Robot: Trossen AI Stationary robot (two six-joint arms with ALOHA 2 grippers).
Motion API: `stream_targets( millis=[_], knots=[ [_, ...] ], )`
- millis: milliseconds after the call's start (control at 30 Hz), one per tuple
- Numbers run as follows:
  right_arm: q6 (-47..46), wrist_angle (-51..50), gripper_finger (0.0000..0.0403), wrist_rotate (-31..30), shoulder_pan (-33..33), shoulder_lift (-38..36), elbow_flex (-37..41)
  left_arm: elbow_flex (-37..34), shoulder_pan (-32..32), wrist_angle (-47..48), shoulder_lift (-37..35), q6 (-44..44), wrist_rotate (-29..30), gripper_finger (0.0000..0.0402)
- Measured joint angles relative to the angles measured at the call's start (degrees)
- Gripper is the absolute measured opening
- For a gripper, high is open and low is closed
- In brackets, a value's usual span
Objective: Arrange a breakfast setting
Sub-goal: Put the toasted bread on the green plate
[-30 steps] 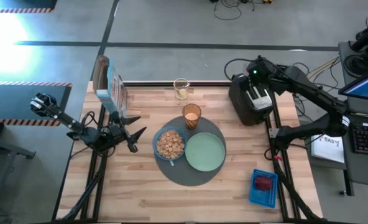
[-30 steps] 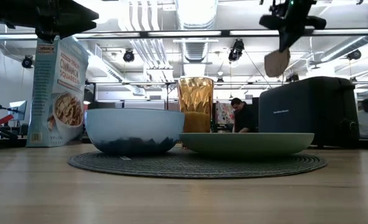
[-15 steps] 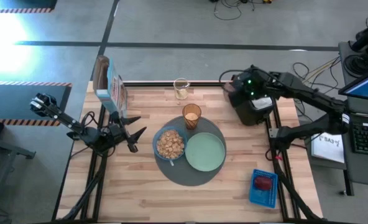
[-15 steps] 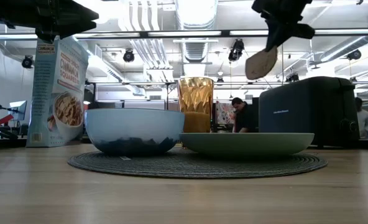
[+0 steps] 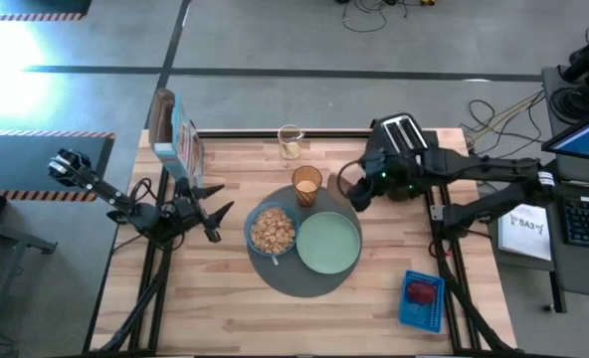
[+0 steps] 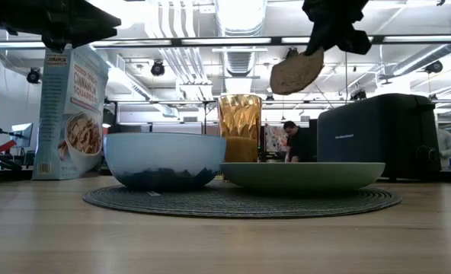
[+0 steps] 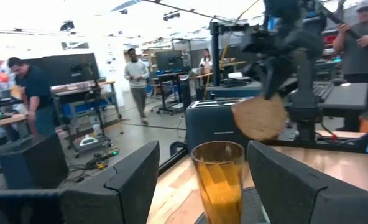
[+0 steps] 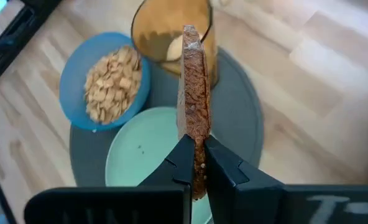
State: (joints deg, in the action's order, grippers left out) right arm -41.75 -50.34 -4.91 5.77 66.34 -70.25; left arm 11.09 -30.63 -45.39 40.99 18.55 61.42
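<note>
From above, the right tool (image 5: 357, 189) hangs over the round dark-grey mat (image 5: 309, 281) near the worktop's middle, between toaster (image 5: 402, 139) and amber tumbler (image 5: 306, 185), while the left tool (image 5: 212, 211), fingers spread and empty, waits near the left edge. At worktop level, the toast slice (image 6: 295, 71), a rounded, grainy brown slab, hangs tilted high above the pale-green plate (image 6: 302, 175). The right wrist view shows the slice edge-on, crusty and clamped between the tool's dark fingers (image 8: 184, 158), above plate and ribbed tumbler.

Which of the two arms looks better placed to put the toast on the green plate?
The right one. Its tool already grips the toast slice above the pale-green plate. The left tool waits open beside the blue bowl.
</note>
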Motion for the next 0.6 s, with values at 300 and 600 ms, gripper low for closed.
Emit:
stream_targets(
  millis=[300, 600],
  knots=[
    [-1.30, 3.43, 0.0013, 0.90, -9.05, 3.69, 0.40, 0.00, 0.00, 0.05, 0.00, 0.04, 2.57, 0.0227],
    [-3.22, 4.05, 0.0013, -1.41, -16.07, 12.29, 0.40, 0.00, -0.01, 0.07, 0.00, 0.48, 2.57, 0.0227]
  ],
)
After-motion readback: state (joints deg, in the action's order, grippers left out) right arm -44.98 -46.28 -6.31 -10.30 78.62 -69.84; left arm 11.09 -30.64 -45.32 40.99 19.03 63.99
